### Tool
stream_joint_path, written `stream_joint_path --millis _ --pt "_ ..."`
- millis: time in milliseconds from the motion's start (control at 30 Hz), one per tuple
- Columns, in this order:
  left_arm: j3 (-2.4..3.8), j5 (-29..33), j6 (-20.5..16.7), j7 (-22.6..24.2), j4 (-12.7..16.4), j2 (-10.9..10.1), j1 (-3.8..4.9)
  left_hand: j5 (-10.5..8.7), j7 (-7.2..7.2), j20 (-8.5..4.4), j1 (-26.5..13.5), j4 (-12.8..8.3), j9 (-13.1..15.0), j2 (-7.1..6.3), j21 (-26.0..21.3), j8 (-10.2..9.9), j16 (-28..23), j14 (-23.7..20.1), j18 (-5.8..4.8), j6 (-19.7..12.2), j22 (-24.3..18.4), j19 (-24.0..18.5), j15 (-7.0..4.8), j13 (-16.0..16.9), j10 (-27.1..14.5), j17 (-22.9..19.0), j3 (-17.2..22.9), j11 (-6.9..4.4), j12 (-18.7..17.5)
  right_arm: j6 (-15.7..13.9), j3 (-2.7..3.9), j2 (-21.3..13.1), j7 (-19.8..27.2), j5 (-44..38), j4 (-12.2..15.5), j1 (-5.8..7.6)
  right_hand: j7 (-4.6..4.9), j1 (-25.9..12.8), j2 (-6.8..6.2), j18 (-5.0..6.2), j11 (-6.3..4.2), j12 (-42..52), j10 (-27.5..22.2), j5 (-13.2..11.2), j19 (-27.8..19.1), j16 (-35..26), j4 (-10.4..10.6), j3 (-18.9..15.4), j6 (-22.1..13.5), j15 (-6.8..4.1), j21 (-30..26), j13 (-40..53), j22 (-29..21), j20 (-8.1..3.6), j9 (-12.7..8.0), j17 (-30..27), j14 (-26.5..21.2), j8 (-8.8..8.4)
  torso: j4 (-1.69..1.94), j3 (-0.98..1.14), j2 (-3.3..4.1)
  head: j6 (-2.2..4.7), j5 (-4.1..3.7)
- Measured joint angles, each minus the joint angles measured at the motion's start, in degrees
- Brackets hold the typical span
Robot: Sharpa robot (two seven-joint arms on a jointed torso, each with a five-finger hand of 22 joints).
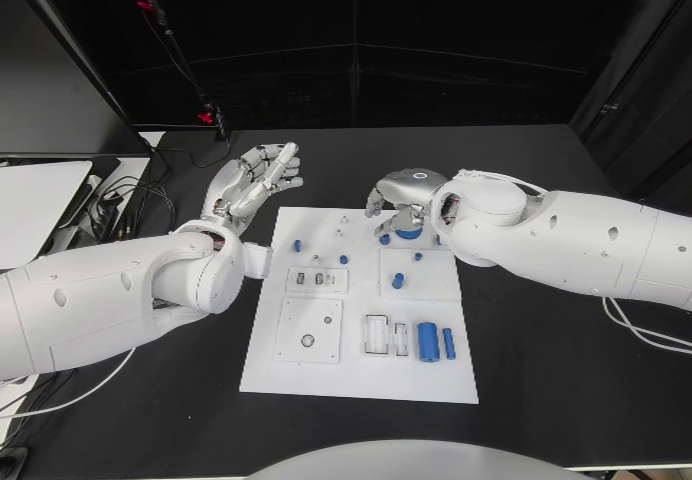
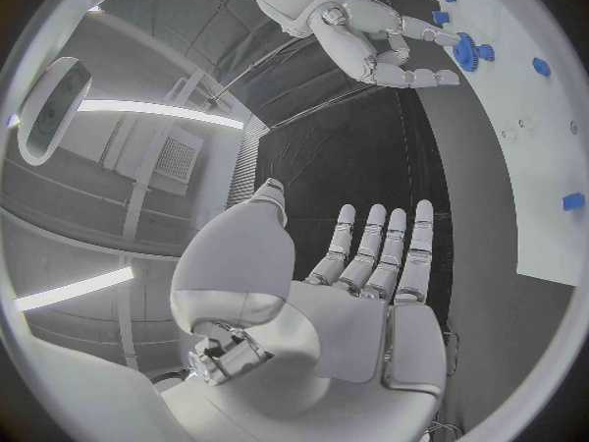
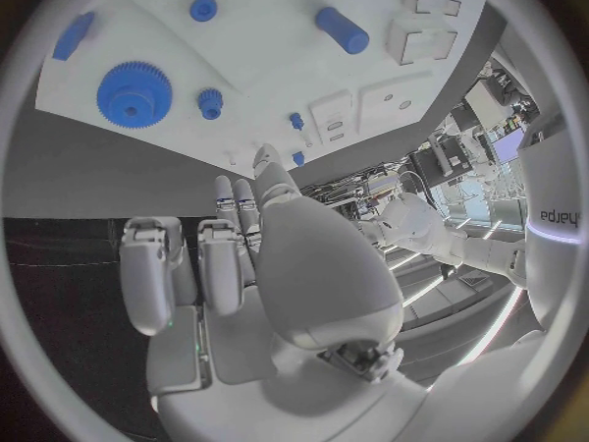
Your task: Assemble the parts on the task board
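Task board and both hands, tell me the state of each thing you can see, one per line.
task board: lying flat on the black table, parts on it.
blue gear: lying flat on the board, no hand gripping it.
large blue cylinder: lying on its side.
left hand: open, fingers apart, off the board's far left corner.
right hand: above the board's far edge, empty.

One white task board (image 1: 361,372), two robot hands, several small blue parts

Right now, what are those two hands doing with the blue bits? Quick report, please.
Left hand open, off the board's far left corner. Right hand hovering over the blue gear, holding nothing. Task board: parts untouched. Nothing in the way.
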Motion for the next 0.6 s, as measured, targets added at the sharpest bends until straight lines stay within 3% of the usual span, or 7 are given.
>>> stream_joint_path --millis 600 --pt "0.01 0.0 0.1 0.0 -0.2 0.0 0.02 -0.01 0.00 0.00 0.0 0.0 0.0 0.00 0.0 0.0 0.0 0.0 -0.01 0.0 0.0 0.0 0.00 0.0 0.0 0.0 0.0 0.00 0.0 6.3 -0.01 1.9 -4.5 -2.5 -2.9 -0.99 -0.01 0.3 -0.41 0.01 0.01 -0.8 0.8 0.0 0.0 -0.2 0.3 0.3 0.4 0.00 -0.2 0.0 0.0 0.00 0.0 0.0 0.0 -0.77 -0.12 -0.05 -0.15 -0.35 -0.48"
